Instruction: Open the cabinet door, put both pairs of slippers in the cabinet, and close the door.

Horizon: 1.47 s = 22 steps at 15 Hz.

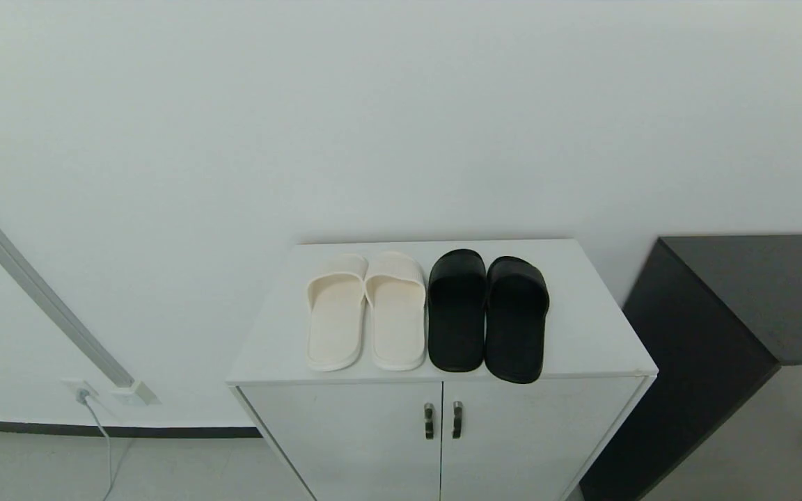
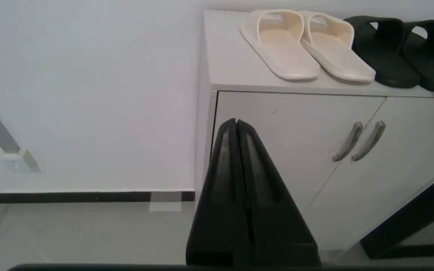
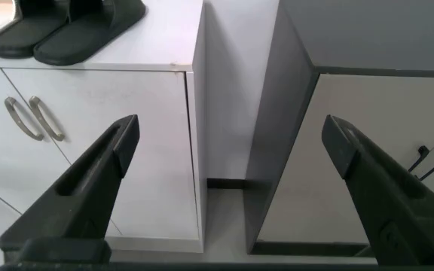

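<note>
A white two-door cabinet (image 1: 345, 445) stands against the wall with both doors shut; its two metal handles (image 1: 443, 419) meet at the middle. On its top lie a cream pair of slippers (image 1: 366, 311) on the left and a black pair (image 1: 488, 316) on the right, side by side. In the left wrist view my left gripper (image 2: 236, 125) is shut, held low in front of the cabinet's left door (image 2: 277, 150), apart from it. My right gripper (image 3: 230, 132) is open with nothing between its fingers, facing the gap beside the cabinet's right side (image 3: 194, 143).
A dark grey cabinet (image 1: 721, 334) stands close to the right of the white one, with a narrow gap (image 3: 228, 120) between them. A wall socket with a cable (image 1: 84, 396) sits low on the wall at the left. Bare floor lies to the left.
</note>
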{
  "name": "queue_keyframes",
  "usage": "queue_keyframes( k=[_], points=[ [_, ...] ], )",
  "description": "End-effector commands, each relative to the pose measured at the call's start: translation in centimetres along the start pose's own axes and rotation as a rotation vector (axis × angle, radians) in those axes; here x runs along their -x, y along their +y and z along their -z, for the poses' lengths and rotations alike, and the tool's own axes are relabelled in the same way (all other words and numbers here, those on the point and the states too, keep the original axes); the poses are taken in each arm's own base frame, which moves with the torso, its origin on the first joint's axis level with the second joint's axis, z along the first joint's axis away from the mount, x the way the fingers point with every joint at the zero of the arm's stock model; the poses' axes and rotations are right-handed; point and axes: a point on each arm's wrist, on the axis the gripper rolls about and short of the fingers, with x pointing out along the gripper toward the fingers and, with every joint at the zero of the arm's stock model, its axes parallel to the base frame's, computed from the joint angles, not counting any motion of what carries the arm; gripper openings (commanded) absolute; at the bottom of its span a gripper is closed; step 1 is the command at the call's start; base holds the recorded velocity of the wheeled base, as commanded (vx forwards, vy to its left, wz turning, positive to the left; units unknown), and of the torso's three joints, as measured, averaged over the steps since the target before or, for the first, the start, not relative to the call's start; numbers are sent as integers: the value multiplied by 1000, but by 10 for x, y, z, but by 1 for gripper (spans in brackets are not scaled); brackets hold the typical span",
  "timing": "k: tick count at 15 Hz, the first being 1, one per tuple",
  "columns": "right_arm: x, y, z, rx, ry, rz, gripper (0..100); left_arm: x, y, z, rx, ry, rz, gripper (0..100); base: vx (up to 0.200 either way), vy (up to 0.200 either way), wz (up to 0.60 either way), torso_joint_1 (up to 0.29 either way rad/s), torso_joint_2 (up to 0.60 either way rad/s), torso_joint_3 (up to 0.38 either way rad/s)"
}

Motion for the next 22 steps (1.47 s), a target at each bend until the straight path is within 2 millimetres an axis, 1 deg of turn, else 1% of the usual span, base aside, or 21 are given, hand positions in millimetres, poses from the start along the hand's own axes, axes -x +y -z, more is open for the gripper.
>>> queue_keyframes(
  k=[1,7,8,9,10,11,12,13,14,16,18,19,20,21,22],
  points=[
    [0,0,0,2,2,-1,100,0,0,0,1,1,-1,0,0,0,0,0,0,0],
    [0,0,0,1,-2,4,100,0,0,0,2,1,-1,0,0,0,0,0,0,0],
    [1,-1,-6,7,-29,15,100,0,0,0,-1,1,-1,0,0,0,0,0,0,0],
    [14,-3,-56,-69,-168,24,100,0,0,0,-1,1,-1,0,0,0,0,0,0,0],
    [19,-4,-90,-121,-193,20,100,0,0,0,-1,1,-1,0,0,0,0,0,0,0],
    [17,-5,-123,-121,-125,-16,100,0,0,0,-2,1,-1,0,0,0,0,0,0,0],
    [5,-3,-116,-101,18,-112,100,0,0,0,-1,1,-1,0,0,0,0,0,0,0],
    [-9,-2,-105,-98,113,-210,100,0,0,0,-1,1,-1,0,0,0,0,0,0,0],
    [-22,-1,-100,-113,176,-252,100,0,0,0,-1,1,-1,0,0,0,0,0,0,0],
    [-46,-1,-100,-127,253,-329,100,0,0,0,-2,1,1,0,0,0,0,0,0,0],
    [-78,1,-105,-133,302,-386,100,0,0,0,-2,1,-1,0,0,0,0,0,0,0],
    [-100,3,-108,-128,306,-408,100,0,0,0,-2,1,1,0,0,0,0,0,0,0],
    [-115,6,-109,-126,314,-420,100,0,0,0,-1,1,1,0,0,0,0,0,0,0],
    [-134,11,-110,-117,323,-430,100,0,0,0,-2,1,-1,0,0,0,0,0,0,0],
    [-159,23,-110,-94,321,-400,100,0,0,0,-1,1,-1,0,0,0,0,0,0,0]
  ],
)
